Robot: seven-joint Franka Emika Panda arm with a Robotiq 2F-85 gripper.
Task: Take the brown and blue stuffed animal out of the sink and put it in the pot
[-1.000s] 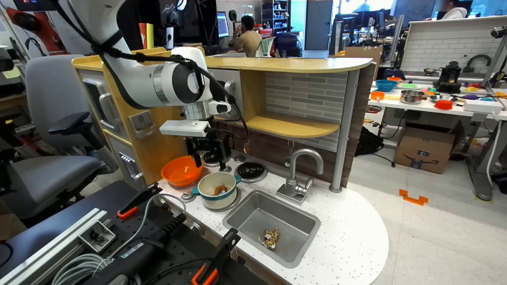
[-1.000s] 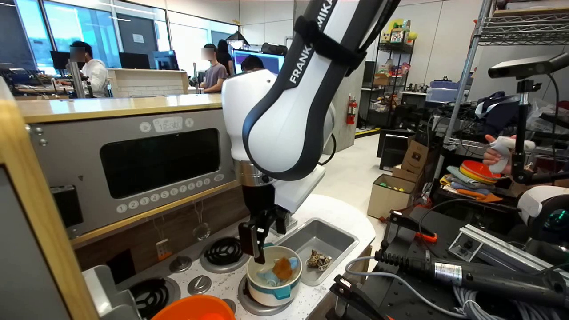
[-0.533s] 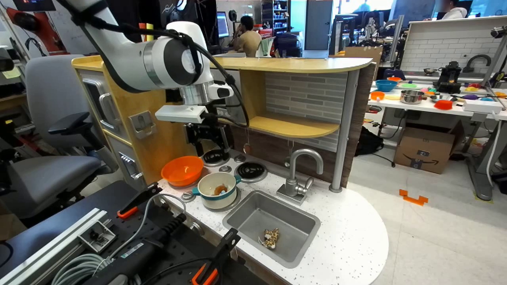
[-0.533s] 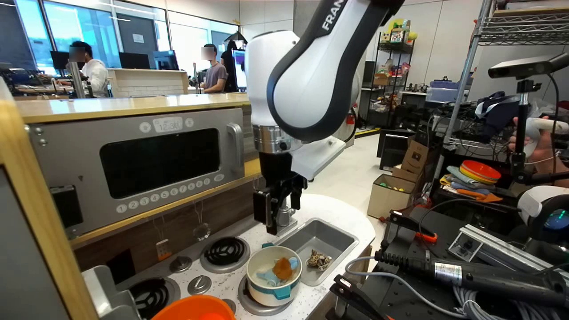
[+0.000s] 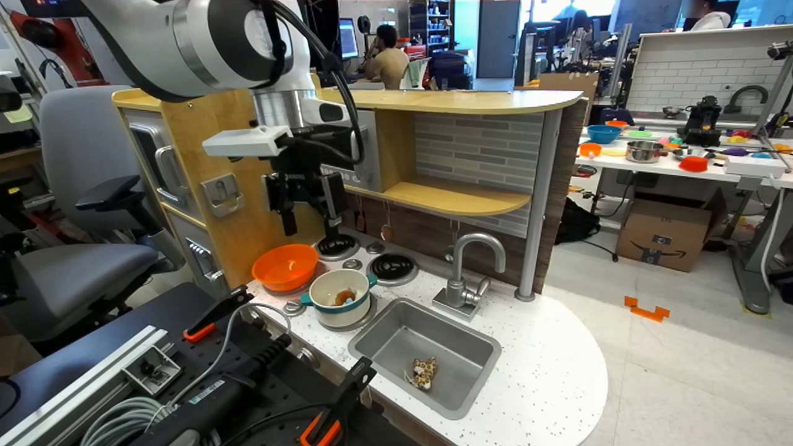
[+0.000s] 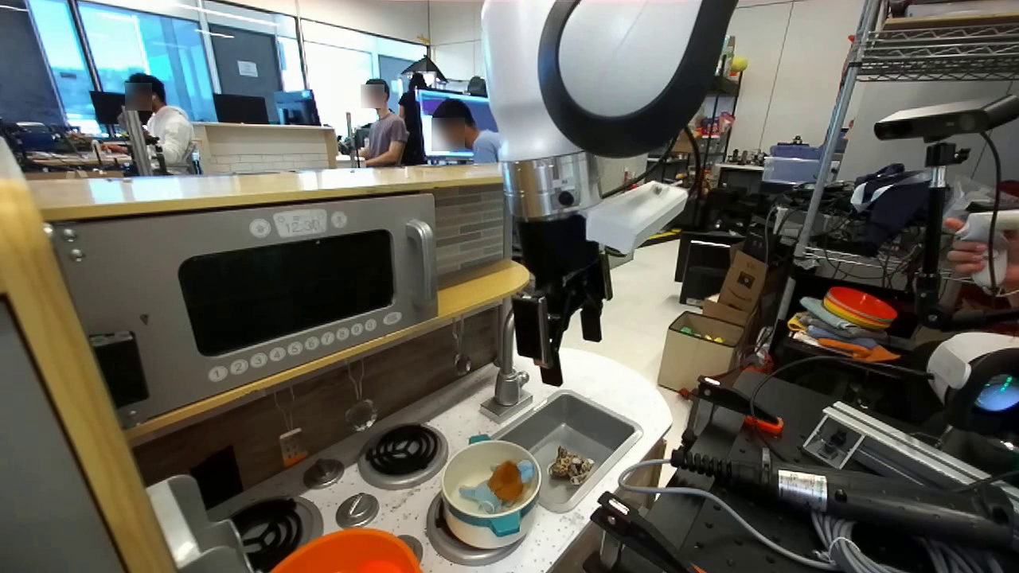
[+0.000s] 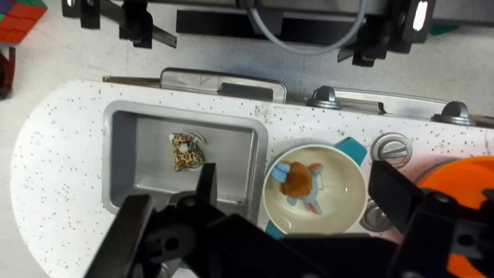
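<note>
A black two-fingered gripper (image 6: 571,358) is hovering, spread and empty, well above a round, teal-trimmed cream pot (image 6: 482,532), where the brown-and-blue plush animal (image 7: 299,180) is lying, showing between the fingers (image 7: 393,189) in the wrist view, pink-tipped side facing away from the rectangular grey metal sink (image 7: 227,158); only retreat is seemingly remaining.

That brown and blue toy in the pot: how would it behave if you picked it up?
The brown and blue stuffed animal would probably squash in a grip, as it looks fluffy. It is likely light, being plush and small beside the pot. Its pink and blue flaps stick out, so they may flop.
</note>
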